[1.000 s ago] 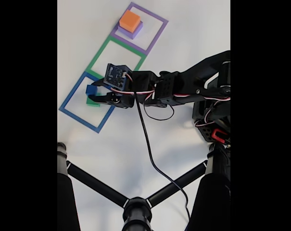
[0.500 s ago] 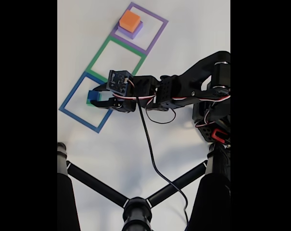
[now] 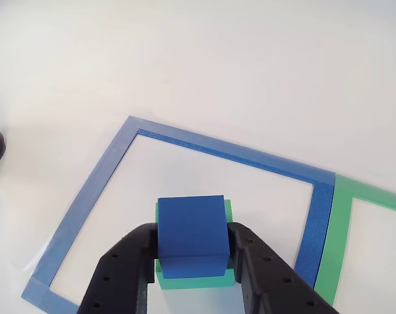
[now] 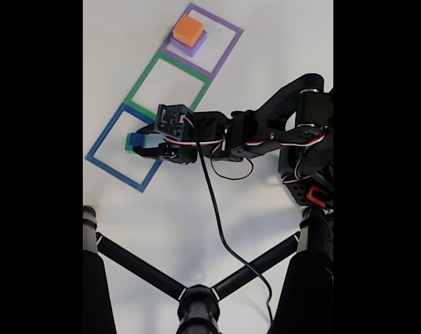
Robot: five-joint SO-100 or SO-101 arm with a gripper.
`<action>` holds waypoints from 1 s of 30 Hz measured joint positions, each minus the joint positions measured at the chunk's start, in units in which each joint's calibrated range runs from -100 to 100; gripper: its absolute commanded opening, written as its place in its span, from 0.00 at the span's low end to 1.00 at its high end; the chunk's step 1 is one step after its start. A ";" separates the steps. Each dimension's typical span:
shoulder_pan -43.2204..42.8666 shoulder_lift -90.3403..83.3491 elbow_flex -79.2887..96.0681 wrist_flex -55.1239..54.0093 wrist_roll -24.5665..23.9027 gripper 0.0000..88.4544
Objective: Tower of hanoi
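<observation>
The small blue cube sits on top of the green block, inside the flat blue square frame. My gripper is shut on the blue cube, one black finger pressed to each side of it. The fixed view shows the same: gripper around the blue cube, with the green block peeking out beneath. At the far end, the orange block rests on the purple block inside the purple frame.
A green frame lies vacant between the blue frame and the purple one. My arm's base stands at the right. A black cable trails down the table to a black tripod at the bottom.
The gripper slid toward the tripod and slightly right over the green block in the blue frame, its fingers already closed on the blue cube's sides. The orange and purple blocks stayed put.
</observation>
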 measured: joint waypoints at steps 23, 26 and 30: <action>1.36 0.50 -0.52 -0.79 0.78 0.25; 2.14 -3.36 -1.29 2.14 0.78 0.22; 3.98 -11.59 -4.73 13.85 0.78 0.16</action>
